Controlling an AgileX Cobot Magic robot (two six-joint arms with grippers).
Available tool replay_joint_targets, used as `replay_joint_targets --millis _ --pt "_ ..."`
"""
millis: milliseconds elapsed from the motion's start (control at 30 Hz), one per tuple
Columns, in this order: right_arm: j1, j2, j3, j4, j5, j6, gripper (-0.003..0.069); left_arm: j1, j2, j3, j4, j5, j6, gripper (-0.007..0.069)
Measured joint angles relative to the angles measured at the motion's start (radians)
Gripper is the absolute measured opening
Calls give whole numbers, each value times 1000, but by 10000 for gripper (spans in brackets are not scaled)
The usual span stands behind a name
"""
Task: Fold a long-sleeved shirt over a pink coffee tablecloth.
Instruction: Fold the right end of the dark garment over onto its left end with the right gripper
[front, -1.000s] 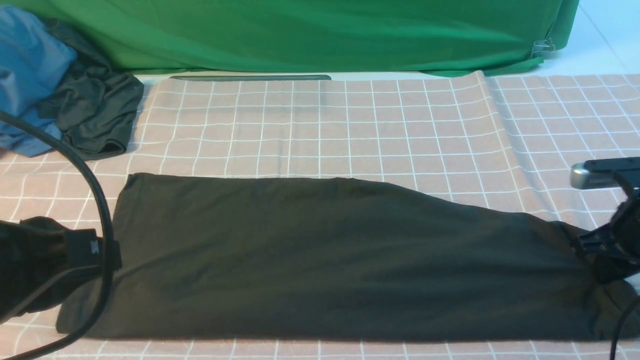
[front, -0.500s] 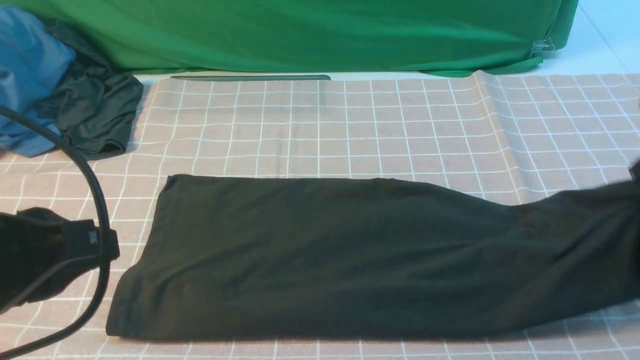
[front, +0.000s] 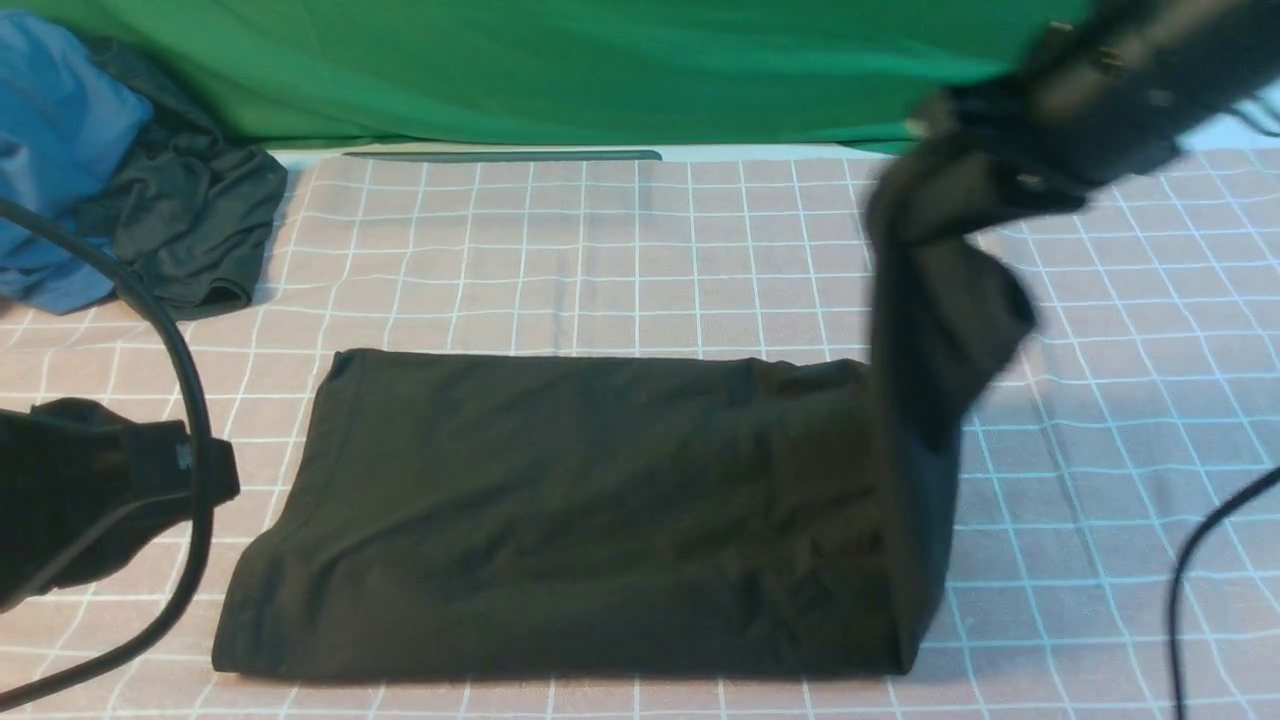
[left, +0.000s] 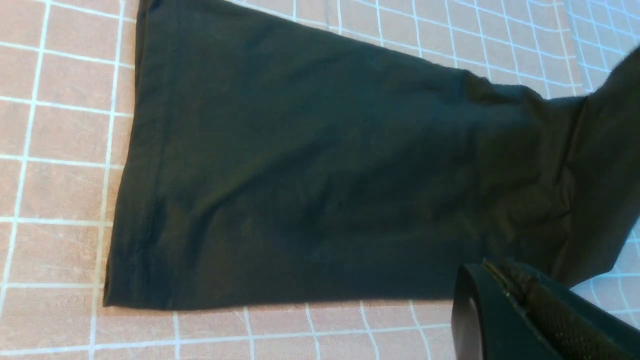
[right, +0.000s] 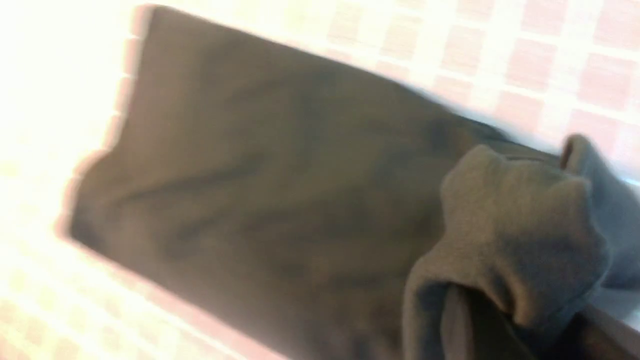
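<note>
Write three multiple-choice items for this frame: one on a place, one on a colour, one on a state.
1. Where does the bunched dark grey garment lie?
A. Far left, against the blue cloth
B. Far right
C. Centre front

2. What colour is the backdrop cloth?
A. Yellow
B. White
C. Green

3. The right end of the long-sleeved shirt is:
A. Lying flat
B. Held up by the right claw
C. Rolled into a ball

Answers:
1 A: the front view shows it at the far left edge of the pink tablecloth.
2 C: plain bright green spans the back.
3 B: the fabric hangs from the claw while the rest of the shirt lies flat.
</note>
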Motion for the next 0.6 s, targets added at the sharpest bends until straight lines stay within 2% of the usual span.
replay_joint_targets --millis 233,600 --pt "158 105 -48 112 -111 45 131 0 0 0 -13 -6 0 13" --pt "320 281 -50 258 -349 51 131 0 0 0 -15 -11 0 13"
